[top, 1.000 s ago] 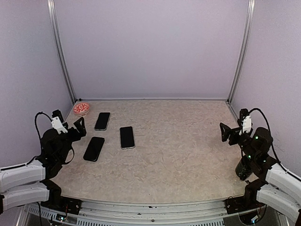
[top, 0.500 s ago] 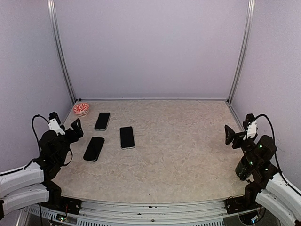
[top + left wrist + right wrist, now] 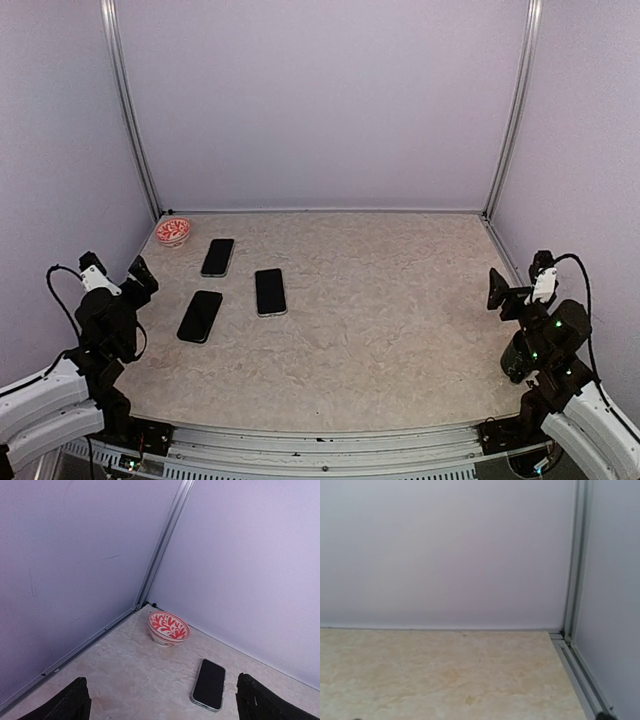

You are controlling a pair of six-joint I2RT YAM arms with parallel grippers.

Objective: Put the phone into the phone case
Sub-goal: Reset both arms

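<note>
Got the left gripper down at 8 o'clock and the right gripper at 4 o'clock, both with jaws spread wide and nothing between them. Heading out toward 9 o'clock on the beige marbled tabletop: plain black glossy flat slab first, then a black flat slab with a pale rim near its 2 o'clock, not touching. Farther at 10 o'clock, another pale-rimmed black slab. Can't tell phone from case here. Tucked into the 11 o'clock corner, a small red-and-white patterned bowl.
</note>
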